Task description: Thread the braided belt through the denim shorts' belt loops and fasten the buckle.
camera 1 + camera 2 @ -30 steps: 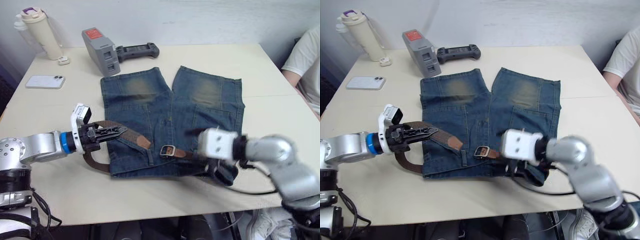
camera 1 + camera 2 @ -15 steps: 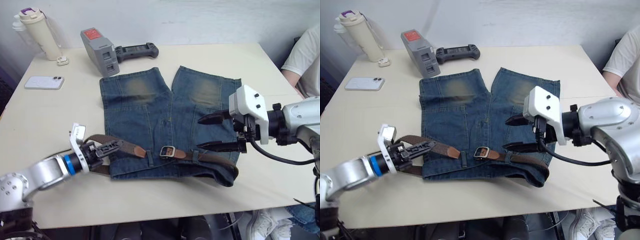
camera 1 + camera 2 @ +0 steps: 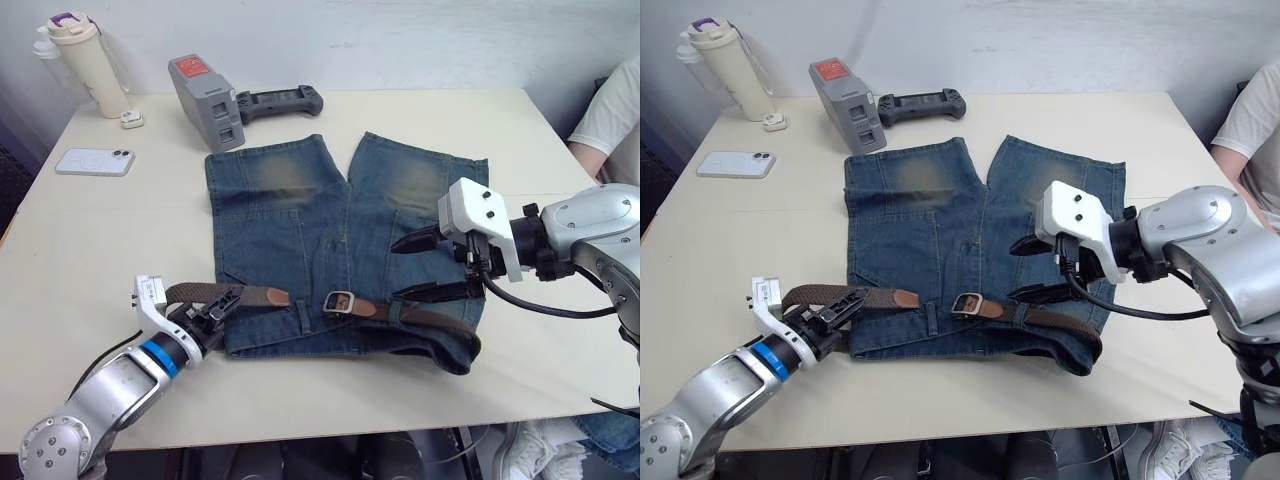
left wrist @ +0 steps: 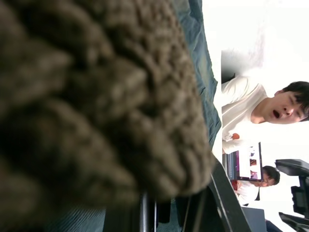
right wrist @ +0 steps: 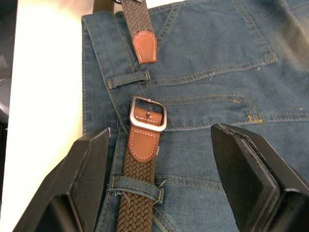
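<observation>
Now that the right gripper (image 3: 427, 266) has lifted off, fingers apart, the braided belt (image 5: 135, 204) lies along the denim shorts (image 3: 340, 240) waistband; left gripper (image 3: 218, 305) stays clamped behind its tip, buckle (image 5: 147, 114) unfastened.

Left gripper (image 3: 222, 305) clamped low, right gripper (image 3: 430, 267) spread wide, raised
</observation>
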Robot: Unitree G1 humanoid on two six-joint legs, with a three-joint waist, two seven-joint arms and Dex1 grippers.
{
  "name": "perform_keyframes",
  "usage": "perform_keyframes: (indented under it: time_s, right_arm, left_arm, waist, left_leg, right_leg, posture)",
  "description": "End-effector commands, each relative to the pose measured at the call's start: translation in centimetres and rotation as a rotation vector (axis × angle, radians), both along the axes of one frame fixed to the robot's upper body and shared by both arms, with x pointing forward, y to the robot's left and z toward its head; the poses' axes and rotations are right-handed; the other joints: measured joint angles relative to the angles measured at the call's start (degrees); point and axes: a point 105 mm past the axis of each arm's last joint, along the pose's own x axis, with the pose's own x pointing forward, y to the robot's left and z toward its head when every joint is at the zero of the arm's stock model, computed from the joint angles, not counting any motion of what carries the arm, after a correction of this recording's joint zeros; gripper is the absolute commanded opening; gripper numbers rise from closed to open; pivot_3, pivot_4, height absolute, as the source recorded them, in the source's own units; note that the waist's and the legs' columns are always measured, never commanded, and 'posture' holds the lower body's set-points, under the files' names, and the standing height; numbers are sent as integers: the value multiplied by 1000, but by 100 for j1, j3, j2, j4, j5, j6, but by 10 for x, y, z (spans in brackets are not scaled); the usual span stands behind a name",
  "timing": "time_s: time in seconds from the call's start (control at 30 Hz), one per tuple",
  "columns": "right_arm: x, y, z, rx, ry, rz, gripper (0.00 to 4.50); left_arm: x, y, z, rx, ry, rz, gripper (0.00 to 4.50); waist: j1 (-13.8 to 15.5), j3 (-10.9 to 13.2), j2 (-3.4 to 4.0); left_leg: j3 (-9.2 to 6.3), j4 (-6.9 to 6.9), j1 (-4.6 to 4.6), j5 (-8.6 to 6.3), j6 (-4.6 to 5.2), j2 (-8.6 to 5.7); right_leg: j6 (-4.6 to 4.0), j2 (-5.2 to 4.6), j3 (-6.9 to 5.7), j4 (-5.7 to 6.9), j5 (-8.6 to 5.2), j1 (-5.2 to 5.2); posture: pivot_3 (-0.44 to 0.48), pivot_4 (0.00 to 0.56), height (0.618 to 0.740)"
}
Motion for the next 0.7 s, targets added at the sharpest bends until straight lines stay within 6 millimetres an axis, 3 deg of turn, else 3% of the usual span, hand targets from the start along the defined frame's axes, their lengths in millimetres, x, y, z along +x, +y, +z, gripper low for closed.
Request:
perform_keyframes:
  time_s: [0.03,0.17,0.3,0.53,0.7]
  right_arm:
    - [-5,1,7,10,-42,21,3553]
    - [-1,-1,7,11,-61,1,3553]
    - [3,-2,4,5,-86,-14,3553]
    - [4,-3,4,11,-97,-15,3553]
    - [5,-3,5,16,-101,-14,3553]
  left_arm:
    - [-3,2,12,-3,-58,-5,0]
    - [-13,3,8,12,-58,-38,0]
    - [-12,-8,10,-48,-71,-53,0]
    - [-14,-9,9,-86,-72,-28,0]
    - [-26,-17,4,-83,-70,-127,0]
  waist:
    - [7,1,1]
    - [22,1,1]
    - [28,3,6]
    - [65,4,8]
    - [52,4,10]
  left_leg:
    - [0,1,0,0,0,-1]
    - [1,3,0,0,0,-2]
    - [1,0,0,-2,-1,0]
    - [-2,6,-7,-3,0,0]
    - [-1,8,-7,-3,1,0]
  right_leg:
    - [0,-1,1,0,0,0]
    - [0,-1,1,-1,0,1]
    - [-1,2,1,-4,0,-1]
    - [-2,1,-3,-5,1,0]
    - [-2,2,-2,-4,1,-1]
  posture:
    - [0,150,650]
    - [0,150,650]
    - [0,150,650]
    - [0,150,650]
    - [0,150,650]
